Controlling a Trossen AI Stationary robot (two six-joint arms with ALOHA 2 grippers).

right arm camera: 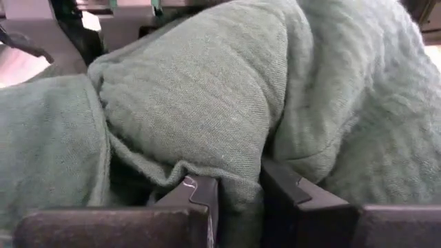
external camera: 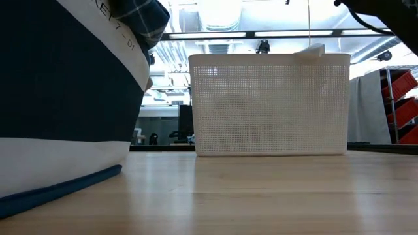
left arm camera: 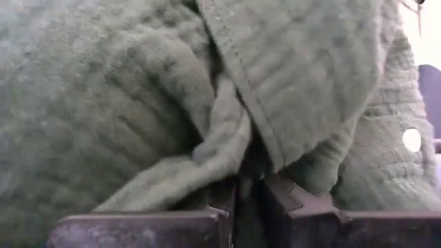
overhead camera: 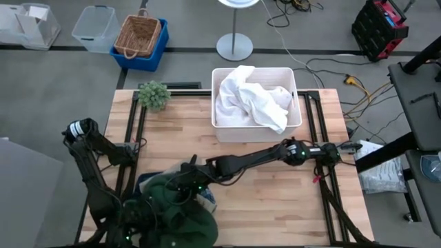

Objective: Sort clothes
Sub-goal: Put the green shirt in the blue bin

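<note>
A dark green garment (overhead camera: 180, 210) lies bunched at the table's near left, on top of a navy and plaid pile (overhead camera: 148, 180). It fills both wrist views (left arm camera: 207, 89) (right arm camera: 207, 89). My left gripper (left arm camera: 247, 196) is under the green cloth at the near left and is shut on it. My right gripper (right arm camera: 239, 196) reaches from the right to the garment's far side (overhead camera: 187, 180) and is partly open around it. White clothes (overhead camera: 251, 100) lie in the white bin (overhead camera: 296, 103). The low view shows a navy and white fabric bag close by. My left gripper pinches a gathered fold of the green garment (left arm camera: 227, 148) between its two fingers. The cloth bulges slack around the fingers. My right gripper has a thick fold of the green garment (right arm camera: 238, 180) between its two fingers. It comes at the cloth from the table's right side, and the cloth bunches over the fingers.
The white mesh bin (external camera: 268, 104) stands at the table's far middle. A small green plant (overhead camera: 153, 94) stands at the far left corner. Bare wood lies between the pile and the bin (overhead camera: 275, 193).
</note>
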